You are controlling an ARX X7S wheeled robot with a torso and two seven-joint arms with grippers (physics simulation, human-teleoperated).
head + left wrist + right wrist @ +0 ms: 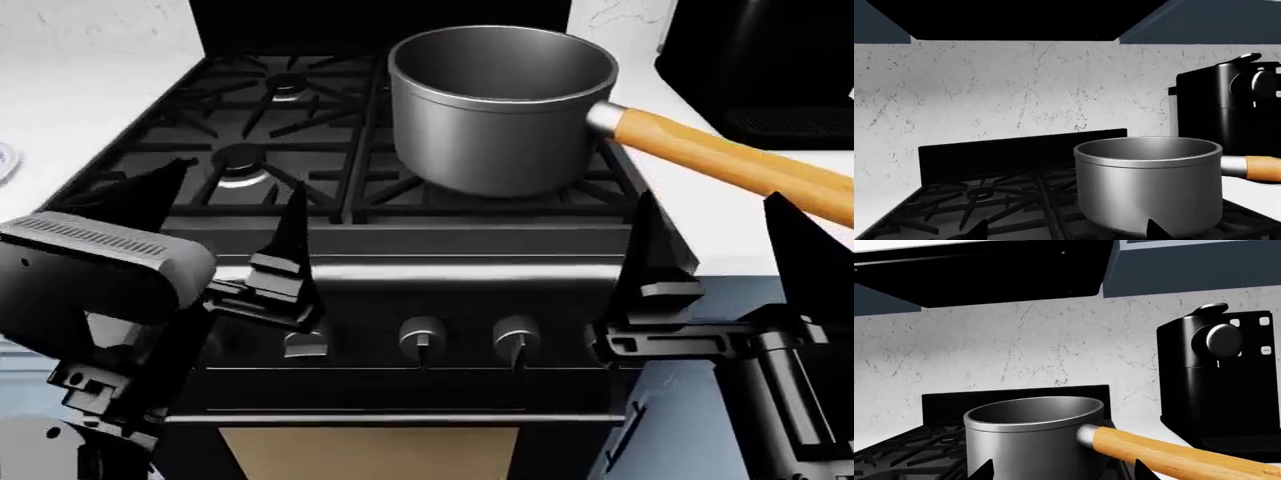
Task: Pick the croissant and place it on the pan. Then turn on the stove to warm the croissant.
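Note:
The grey pan (501, 120) stands on the stove (267, 130) at its right side, its orange wooden handle (721, 160) pointing to the front right. I see nothing inside the pan. The croissant is out of view. My left gripper (238, 178) hovers open over the stove's front left, holding nothing. My right gripper (707, 197) is open at the front right, just below the handle. In the left wrist view the pan (1147, 190) lies ahead of the open left gripper (1065, 230). In the right wrist view the pan (1027, 440) sits ahead of the open right gripper (1063, 470).
A black coffee machine (761, 70) stands on the counter right of the stove. Knobs (422, 335) line the stove's front panel. A sliver of a plate rim (4, 160) shows at the far left. A range hood (987, 275) hangs overhead.

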